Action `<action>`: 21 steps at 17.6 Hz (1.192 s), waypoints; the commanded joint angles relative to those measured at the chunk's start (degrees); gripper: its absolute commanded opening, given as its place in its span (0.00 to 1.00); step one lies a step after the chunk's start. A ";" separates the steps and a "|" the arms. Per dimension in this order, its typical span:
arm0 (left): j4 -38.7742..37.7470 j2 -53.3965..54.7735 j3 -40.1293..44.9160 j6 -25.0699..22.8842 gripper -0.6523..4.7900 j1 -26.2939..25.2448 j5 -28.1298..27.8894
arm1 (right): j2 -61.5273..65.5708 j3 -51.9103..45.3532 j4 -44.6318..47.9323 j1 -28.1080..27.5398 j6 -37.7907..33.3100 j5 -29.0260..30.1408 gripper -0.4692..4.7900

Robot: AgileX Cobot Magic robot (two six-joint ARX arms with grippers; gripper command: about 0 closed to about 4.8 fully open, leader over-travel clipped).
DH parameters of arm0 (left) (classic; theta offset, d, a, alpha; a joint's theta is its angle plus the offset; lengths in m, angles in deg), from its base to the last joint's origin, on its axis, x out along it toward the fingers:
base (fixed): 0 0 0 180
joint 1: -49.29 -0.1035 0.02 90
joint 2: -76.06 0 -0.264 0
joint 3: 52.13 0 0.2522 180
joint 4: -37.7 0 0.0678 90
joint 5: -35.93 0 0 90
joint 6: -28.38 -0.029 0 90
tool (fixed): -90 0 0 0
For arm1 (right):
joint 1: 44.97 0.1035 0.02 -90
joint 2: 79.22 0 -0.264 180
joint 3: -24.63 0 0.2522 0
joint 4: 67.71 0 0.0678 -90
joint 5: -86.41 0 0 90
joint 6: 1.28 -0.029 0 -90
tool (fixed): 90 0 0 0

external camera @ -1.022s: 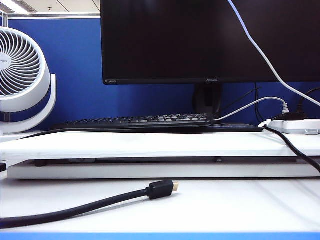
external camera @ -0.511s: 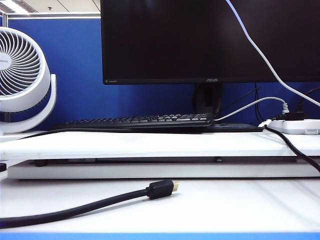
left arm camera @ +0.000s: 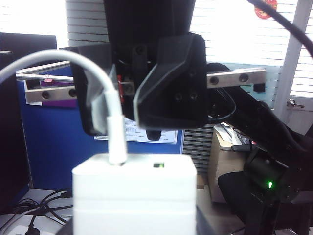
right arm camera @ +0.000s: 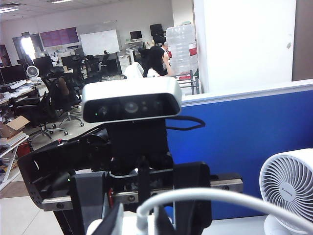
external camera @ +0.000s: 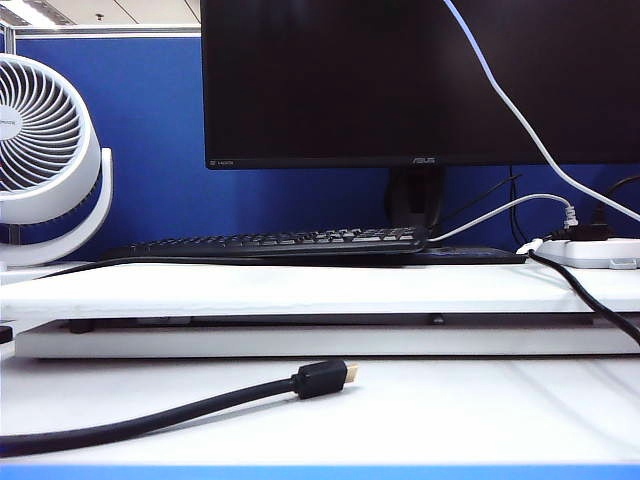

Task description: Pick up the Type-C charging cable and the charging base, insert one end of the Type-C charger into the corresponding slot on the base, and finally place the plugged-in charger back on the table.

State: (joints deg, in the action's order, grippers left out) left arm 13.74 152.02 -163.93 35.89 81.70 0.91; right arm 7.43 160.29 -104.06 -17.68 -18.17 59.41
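Neither gripper shows in the exterior view. My left gripper (left arm camera: 134, 218) is shut on the charging base (left arm camera: 134, 191), a white block held well above the table (external camera: 420, 405). The white plug (left arm camera: 113, 134) of the Type-C charging cable (left arm camera: 54, 58) stands in the base's upper face. My right gripper (right arm camera: 143, 223) faces it, one finger on each side of the plug. One pad (left arm camera: 99, 110) touches the plug and a narrow gap shows at the other finger (left arm camera: 166, 93). The thin white cable (external camera: 520, 110) hangs across the monitor.
A black monitor (external camera: 330, 80) stands behind a black keyboard (external camera: 270, 242) on a raised white shelf (external camera: 300, 290). A white fan (external camera: 40, 150) is at the left. A thick black cable with a gold-tipped plug (external camera: 320, 379) lies in front. A white power strip (external camera: 595, 250) sits at the right.
In the exterior view the upper part of the hanging white cable has drifted slightly to the left. Everything on the table is as it was.
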 commanded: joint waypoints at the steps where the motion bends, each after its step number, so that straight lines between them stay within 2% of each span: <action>1: 1.29 -0.28 -0.37 -0.04 0.11 0.04 0.13 | -0.15 0.20 -0.17 0.04 0.00 0.11 0.27; 3: 1.46 -0.28 -0.37 -0.02 0.11 0.04 0.11 | -0.15 0.17 -0.57 0.04 0.02 0.11 0.27; 7: 1.81 -0.28 -0.37 0.00 0.11 0.04 0.11 | -0.15 0.17 -1.62 0.04 0.66 0.17 0.09; 9: 2.27 -0.28 -0.37 2.38 0.11 0.04 -1.40 | -0.15 0.17 -1.92 0.04 2.05 0.37 0.09; 13: 2.54 -0.28 -0.37 4.15 0.11 0.04 -1.60 | -0.15 0.17 -5.99 0.04 6.27 1.09 0.09; 16: 2.60 -0.28 -0.37 4.13 0.11 0.04 -1.64 | -0.15 0.17 -6.38 0.04 7.02 1.55 0.09; 21: 5.42 -0.28 -0.37 4.09 0.11 0.04 -2.19 | -0.15 0.17 -10.62 0.04 12.50 1.42 0.09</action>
State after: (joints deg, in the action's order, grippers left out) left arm 13.87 152.13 -163.69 39.87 81.72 0.17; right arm 7.28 160.67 -112.03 -17.88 -6.41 59.79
